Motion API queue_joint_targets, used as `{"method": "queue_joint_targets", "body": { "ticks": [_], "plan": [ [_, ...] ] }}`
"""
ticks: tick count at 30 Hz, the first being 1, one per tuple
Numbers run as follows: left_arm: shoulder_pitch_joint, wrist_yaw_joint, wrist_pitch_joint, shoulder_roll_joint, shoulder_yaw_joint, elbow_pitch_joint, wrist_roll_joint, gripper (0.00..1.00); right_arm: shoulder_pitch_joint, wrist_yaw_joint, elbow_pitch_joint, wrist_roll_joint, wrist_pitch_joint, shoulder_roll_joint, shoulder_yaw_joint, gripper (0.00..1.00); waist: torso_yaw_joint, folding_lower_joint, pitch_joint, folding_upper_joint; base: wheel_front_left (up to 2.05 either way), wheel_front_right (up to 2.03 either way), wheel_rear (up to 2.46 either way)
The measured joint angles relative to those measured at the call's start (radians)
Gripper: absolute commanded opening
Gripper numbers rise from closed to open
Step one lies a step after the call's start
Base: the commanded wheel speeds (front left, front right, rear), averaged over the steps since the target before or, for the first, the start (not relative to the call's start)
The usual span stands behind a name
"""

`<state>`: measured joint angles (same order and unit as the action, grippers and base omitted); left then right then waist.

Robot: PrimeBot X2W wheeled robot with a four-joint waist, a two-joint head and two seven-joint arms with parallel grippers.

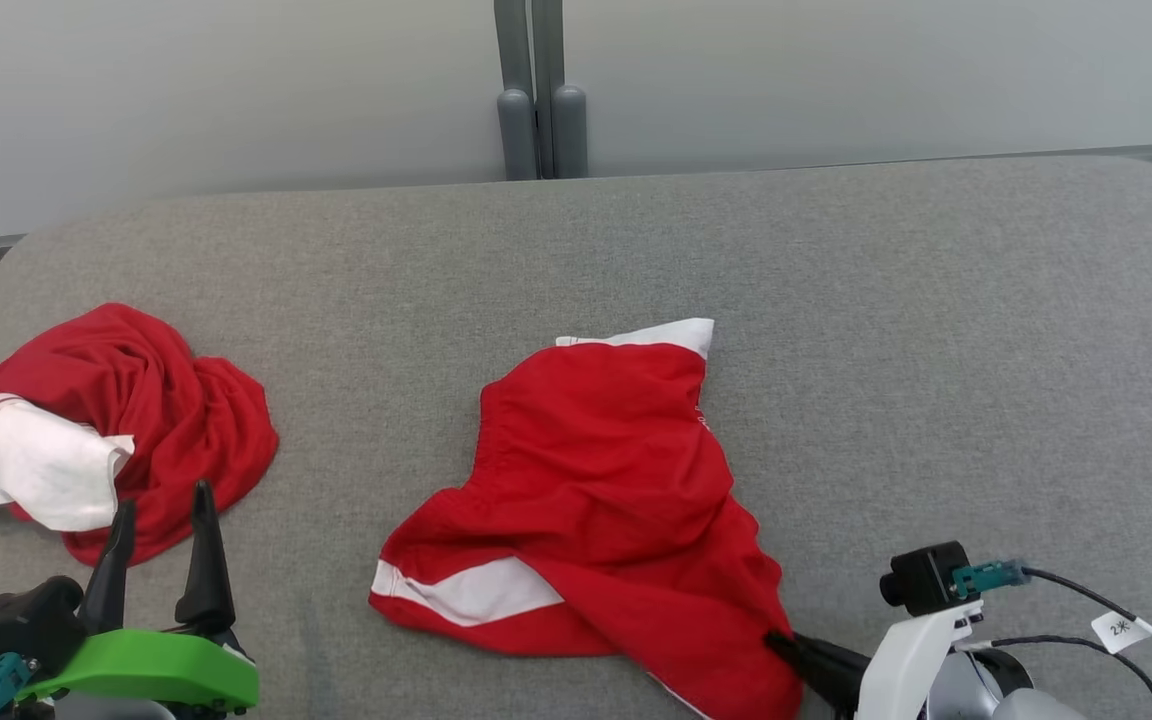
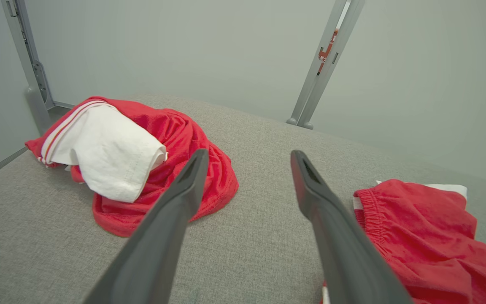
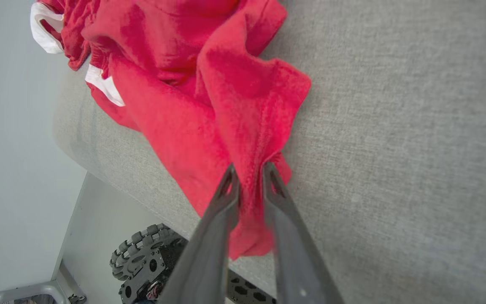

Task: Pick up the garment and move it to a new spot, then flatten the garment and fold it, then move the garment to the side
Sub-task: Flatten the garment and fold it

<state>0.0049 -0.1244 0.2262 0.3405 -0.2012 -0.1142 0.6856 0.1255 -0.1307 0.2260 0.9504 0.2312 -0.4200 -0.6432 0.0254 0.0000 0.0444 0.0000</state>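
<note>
While my right tool (image 3: 249, 169) pinched a fold of the red garment (image 1: 606, 480) between its nearly closed jaws, my left tool (image 1: 161, 500) hovered at the near left of the table (image 1: 936, 300) with its jaws spread wide and nothing between them; the garment lay crumpled in the middle of the table, ahead and to the left of my right tool and off to the right of my left one; my right arm was plainly the nearer, gripping the cloth's near right corner close to the table's front edge; the long axis ran from that pinched corner slantwise away to the white-trimmed far corner (image 1: 681, 335); the gathered edge (image 1: 486, 430) faced my left, and I took it for the waistband, so the waist pointed left and the legs toward my right tool, though the rumpling left me unsure; a second red and white garment (image 1: 136, 400) sat heaped just beyond my left tool, well apart from the first; I judged that a lift would hang the cloth from that one corner.
</note>
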Motion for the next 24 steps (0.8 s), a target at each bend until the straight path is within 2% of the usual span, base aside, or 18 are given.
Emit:
{"method": "queue_joint_targets", "body": {
  "ticks": [10,17,18,19,22,23,24],
  "plan": [
    [-0.011,-0.003,0.001,0.007,0.004,0.011,0.003,1.0,0.075,0.0,-0.062,0.049,-0.056,-0.036,0.037,0.0,0.01,0.0,0.03,0.0,0.0,0.0,0.0],
    [-0.051,0.0,0.001,0.004,-0.005,0.009,0.001,1.0,0.211,0.0,-0.018,0.143,-0.052,-0.065,0.06,0.01,0.026,0.0,0.087,0.0,0.0,0.0,0.0],
    [-0.057,0.0,0.001,0.001,-0.008,0.007,0.001,1.0,0.226,0.0,-0.005,0.16,-0.052,-0.065,0.062,0.1,0.029,0.0,0.094,0.0,0.0,0.0,0.0],
    [-0.063,0.001,0.001,-0.001,-0.011,0.002,0.001,1.0,0.245,0.0,0.016,0.17,-0.046,-0.066,0.058,0.28,0.033,0.0,0.102,0.0,0.0,0.0,0.0],
    [-0.081,0.007,0.004,-0.007,-0.019,-0.014,0.0,1.0,0.3,0.0,0.078,0.201,-0.046,-0.063,0.046,0.45,0.045,0.0,0.125,0.0,0.0,0.0,0.0],
    [-0.088,0.01,0.004,-0.009,-0.022,-0.02,-0.001,1.0,0.321,0.0,0.111,0.199,-0.048,-0.062,0.035,0.71,0.051,0.0,0.131,0.0,0.0,0.0,0.0],
    [-0.092,0.011,0.005,-0.011,-0.024,-0.025,-0.001,1.0,0.338,0.0,0.142,0.197,-0.052,-0.062,0.025,1.0,0.057,0.0,0.136,0.0,0.0,0.0,0.0]
  ]
}}
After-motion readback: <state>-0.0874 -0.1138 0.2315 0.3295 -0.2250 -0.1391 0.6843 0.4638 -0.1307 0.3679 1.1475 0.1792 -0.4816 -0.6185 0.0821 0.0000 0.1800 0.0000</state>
